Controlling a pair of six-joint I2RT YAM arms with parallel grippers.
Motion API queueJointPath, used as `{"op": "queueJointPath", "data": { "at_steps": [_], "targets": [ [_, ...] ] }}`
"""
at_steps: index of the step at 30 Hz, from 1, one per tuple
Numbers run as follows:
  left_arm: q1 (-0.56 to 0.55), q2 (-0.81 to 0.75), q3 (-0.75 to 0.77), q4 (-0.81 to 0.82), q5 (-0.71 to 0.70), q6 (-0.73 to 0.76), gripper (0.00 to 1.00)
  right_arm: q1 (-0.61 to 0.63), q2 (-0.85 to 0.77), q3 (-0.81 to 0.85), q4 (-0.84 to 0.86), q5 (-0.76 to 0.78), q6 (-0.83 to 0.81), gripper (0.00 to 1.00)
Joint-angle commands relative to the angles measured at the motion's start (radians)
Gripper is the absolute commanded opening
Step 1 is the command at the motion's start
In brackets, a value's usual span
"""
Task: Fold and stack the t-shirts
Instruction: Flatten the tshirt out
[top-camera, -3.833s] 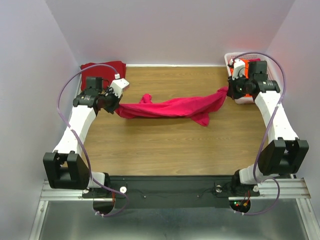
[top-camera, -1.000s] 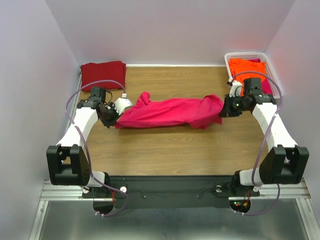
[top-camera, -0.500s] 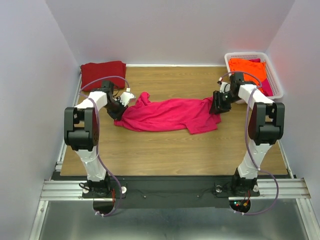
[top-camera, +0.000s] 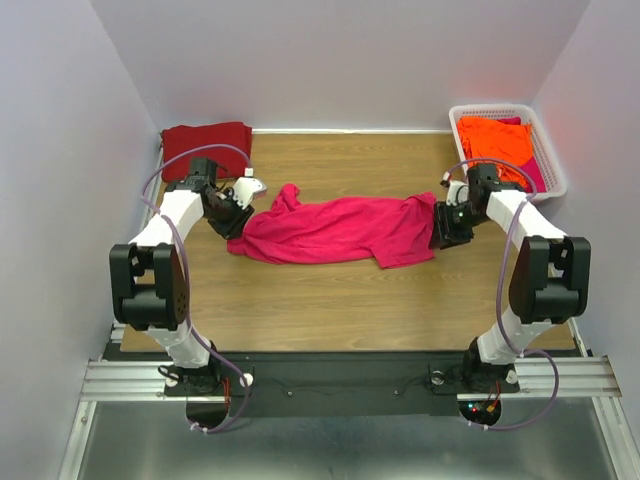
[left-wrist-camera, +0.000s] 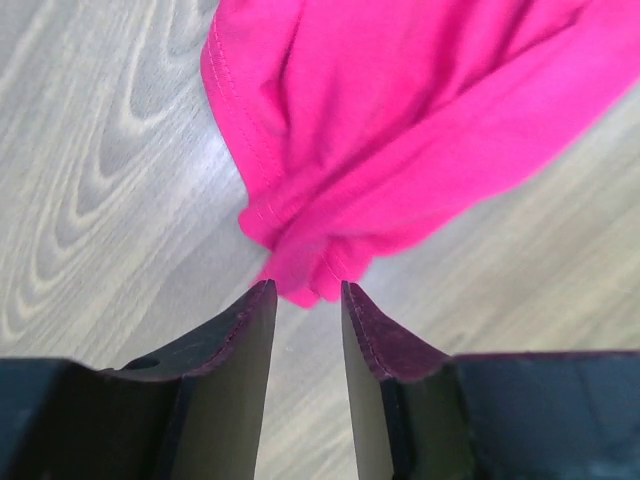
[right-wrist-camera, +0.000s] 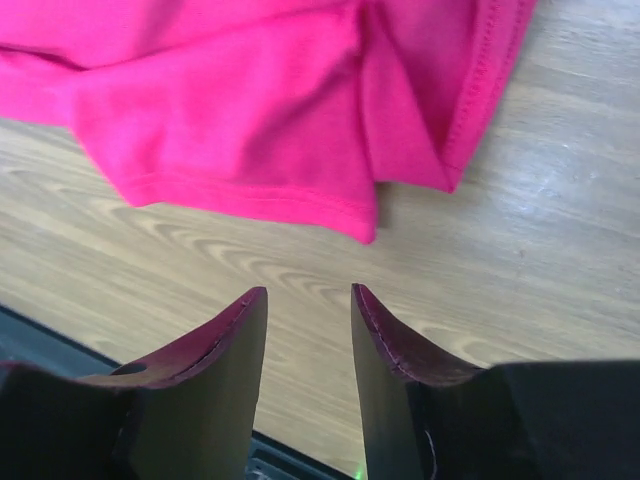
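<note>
Left pincer: jaws apart, nothing clamped; pink shirt corner just off tips. Right pincer: jaws apart, empty; shirt hem just ahead, bare tabletop under tips. Shirt lies rumpled mid-tabletop, long axis left-right, one end at each pincer; each arm nearest its own end. Open room on near side for spreading. Far side tighter: folded maroon shirt in far-left corner, basket with orange shirts far right.

pink t-shirt 1 | maroon t-shirt 1 | orange pile 1 | basket 1
</note>
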Motion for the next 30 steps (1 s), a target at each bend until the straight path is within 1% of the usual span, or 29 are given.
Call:
{"op": "queueJointPath", "data": {
  "at_steps": [1,3,4,7,8,9,11,12,14,17,18,19,26,30],
  "targets": [
    [0.006,-0.063,-0.024,-0.033,0.050,-0.002,0.47,-0.004,0.035,-0.002,0.076,0.060,-0.001,0.45],
    [0.007,-0.078,-0.024,-0.046,0.063,0.000,0.48,-0.003,0.056,-0.002,0.104,0.088,0.007,0.44],
    [0.007,-0.084,-0.022,-0.052,0.077,0.001,0.52,-0.003,0.079,0.001,0.119,0.089,0.010,0.44],
    [0.007,-0.107,-0.025,-0.068,0.096,0.013,0.54,-0.003,0.125,0.005,0.139,0.068,0.027,0.44],
    [0.009,-0.110,-0.027,-0.069,0.096,0.018,0.57,-0.003,0.133,0.005,0.144,0.060,0.032,0.43],
    [0.009,-0.112,-0.033,-0.066,0.093,0.018,0.57,-0.003,0.142,0.007,0.152,0.052,0.035,0.43],
    [0.010,-0.109,-0.039,-0.063,0.080,0.021,0.57,-0.003,0.165,0.008,0.155,0.030,0.044,0.41],
    [0.010,-0.107,-0.047,-0.059,0.068,0.021,0.57,-0.003,0.171,0.007,0.155,0.023,0.044,0.38],
    [0.010,-0.095,-0.053,-0.043,0.050,0.017,0.57,-0.003,0.179,0.004,0.155,0.000,0.046,0.35],
    [0.010,-0.074,-0.063,-0.028,0.027,0.021,0.57,-0.003,0.176,-0.001,0.152,-0.026,0.050,0.17],
    [0.010,-0.069,-0.071,-0.020,0.013,0.021,0.57,-0.003,0.162,0.001,0.150,-0.032,0.052,0.04],
    [0.010,-0.066,-0.074,-0.010,0.005,0.018,0.57,-0.004,0.150,0.001,0.149,-0.035,0.053,0.01],
    [0.010,-0.009,-0.073,0.059,-0.036,-0.002,0.53,-0.015,0.013,0.028,0.127,-0.055,0.081,0.01],
    [0.010,0.041,-0.064,0.092,-0.059,-0.010,0.47,-0.017,-0.005,0.057,0.104,-0.066,0.096,0.01]
  ]
}}
